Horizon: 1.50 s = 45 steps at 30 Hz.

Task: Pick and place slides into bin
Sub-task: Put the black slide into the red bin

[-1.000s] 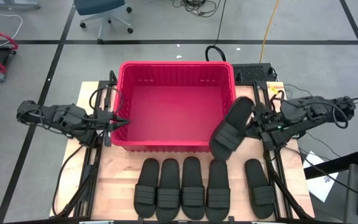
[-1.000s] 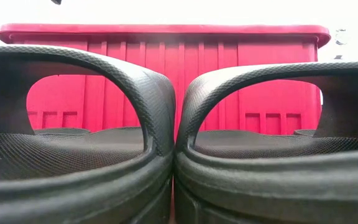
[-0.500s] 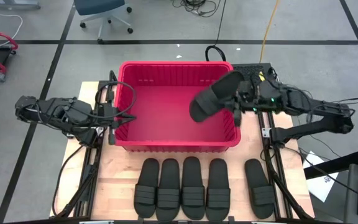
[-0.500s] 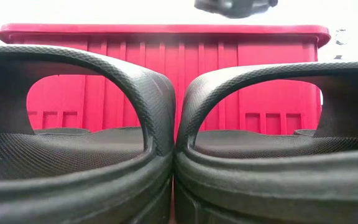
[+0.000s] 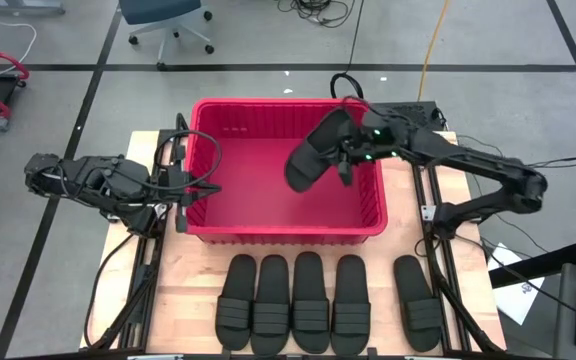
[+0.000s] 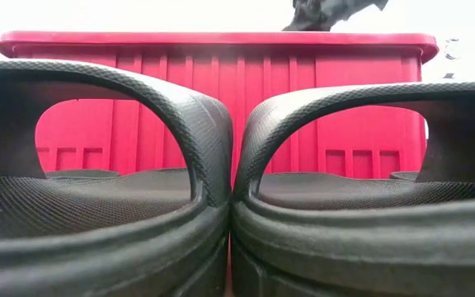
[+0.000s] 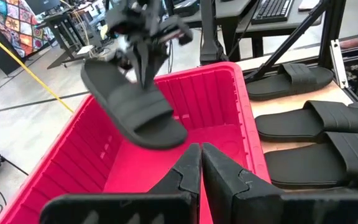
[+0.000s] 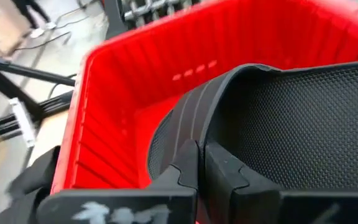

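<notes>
— Right gripper (image 5: 346,158)?
— Pinching one sandal (image 5: 313,150), now carried from the table edge to above the red bin (image 5: 208,125).
— Left gripper (image 5: 190,186)?
— Fingers pressed together at the bin's wall.

The wooden table (image 5: 183,290) carries the red bin (image 5: 283,233) and apparently five slides (image 5: 309,302).

Bin (image 5: 286,232) sits mid-worktop (image 5: 190,290), five slides (image 5: 309,301) lined up in front of it, one more slide (image 5: 311,162) held above the bin's right half.
</notes>
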### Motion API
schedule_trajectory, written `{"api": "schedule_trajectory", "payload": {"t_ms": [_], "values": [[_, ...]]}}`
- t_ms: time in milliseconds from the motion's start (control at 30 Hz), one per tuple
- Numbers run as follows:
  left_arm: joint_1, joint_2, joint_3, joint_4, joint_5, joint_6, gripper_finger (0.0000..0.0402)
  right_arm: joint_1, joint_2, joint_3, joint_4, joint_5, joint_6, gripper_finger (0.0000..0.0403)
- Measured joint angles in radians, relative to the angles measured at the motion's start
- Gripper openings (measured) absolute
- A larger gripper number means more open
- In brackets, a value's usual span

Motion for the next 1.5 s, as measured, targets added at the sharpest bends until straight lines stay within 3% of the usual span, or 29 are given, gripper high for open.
{"api": "schedule_trajectory", "payload": {"t_ms": [300, 533, 700, 933, 1167, 1500], "values": [[0.0, 0.0, 0.0, 0.001, 0.0, -0.006, 0.0019, -0.123, 0.123, 0.0, -0.011, -0.206, -0.002, 0.0], [0.0, 0.0, 0.0, 0.001, 0.0, -0.006, 0.0019, -0.127, 0.222, 0.0, -0.099, -0.211, -0.117, 0.0], [0.0, 0.0, 0.0, 0.001, 0.0, -0.005, 0.0019, -0.127, 0.263, 0.0, -0.071, -0.211, -0.18, 0.0], [0.0, 0.0, 0.0, 0.001, 0.001, -0.005, 0.0019, -0.118, 0.277, -0.001, -0.097, -0.201, -0.202, 0.0], [0.0, 0.0, 0.0, 0.001, 0.001, -0.005, 0.0019, -0.073, 0.286, -0.001, -0.104, -0.001, -0.259, 0.0], [0.0, 0.0, 0.0, 0.001, 0.001, -0.014, 0.0019, -0.06, 0.364, -0.001, -0.157, 0.009, -0.343, 0.0]]}}
